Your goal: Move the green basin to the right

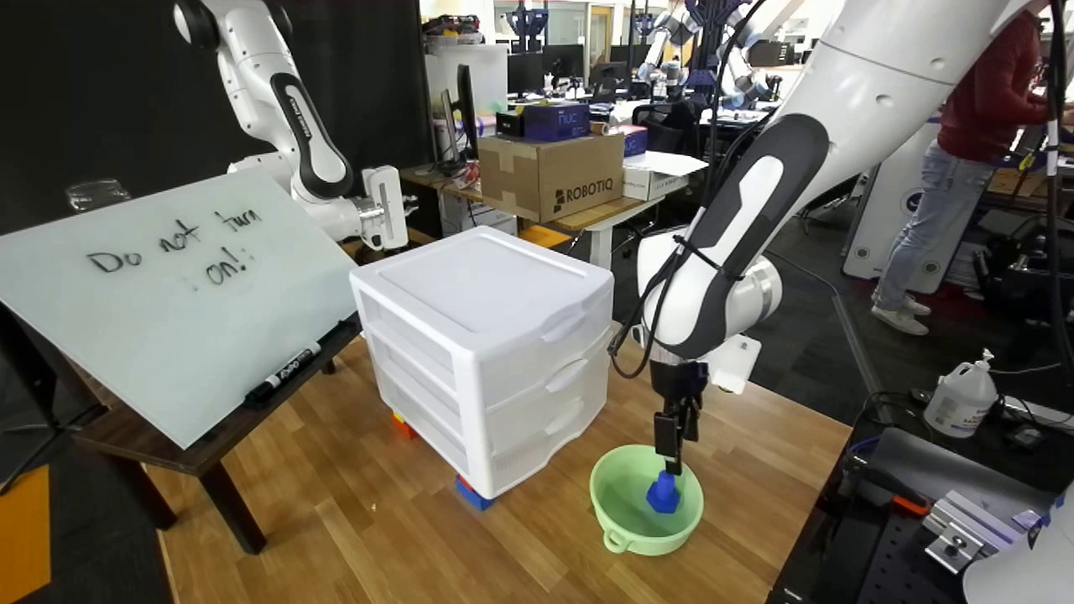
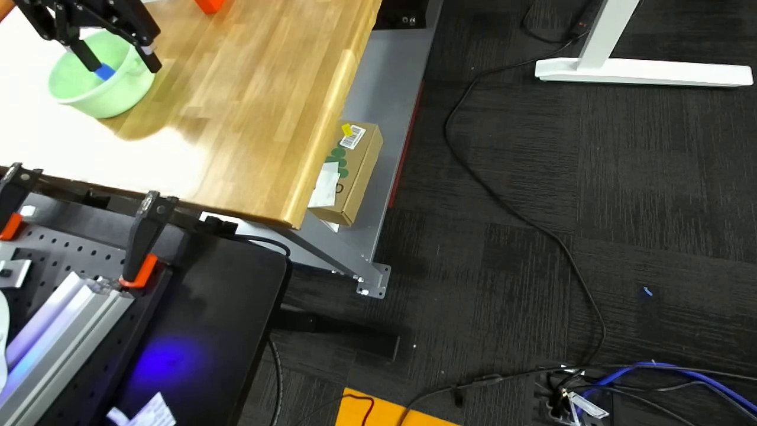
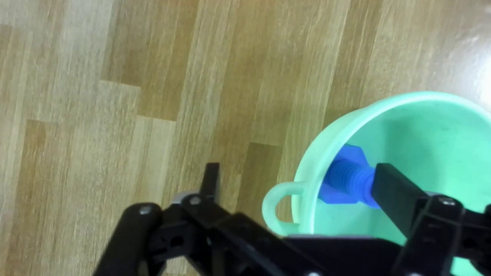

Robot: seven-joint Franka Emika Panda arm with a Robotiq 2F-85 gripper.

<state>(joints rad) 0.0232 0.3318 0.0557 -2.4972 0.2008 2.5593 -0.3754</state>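
Observation:
The green basin stands upright on the wooden table; it shows in both exterior views (image 1: 611, 495) (image 2: 112, 99) and on the right of the wrist view (image 3: 311, 161). A loop handle (image 3: 270, 209) sticks out from its side. A blue bolt-shaped piece (image 3: 347, 178) stands inside the basin; it also shows in both exterior views (image 1: 664, 497) (image 2: 104, 72). My gripper (image 3: 299, 182) is open, its fingers wide apart on either side of the rim and handle. One finger is over the inside, overlapping the bolt's top in view; contact cannot be told. The gripper also shows in both exterior views (image 1: 675, 449) (image 2: 122, 63).
A white drawer unit (image 1: 537, 369) stands beside the basin on blocks (image 1: 474, 493). A whiteboard (image 1: 168, 277) leans on a dark stand farther off. The table edge (image 2: 298, 207) borders a black bench with clamps (image 2: 145, 245). An orange block (image 2: 210, 5) lies on the table.

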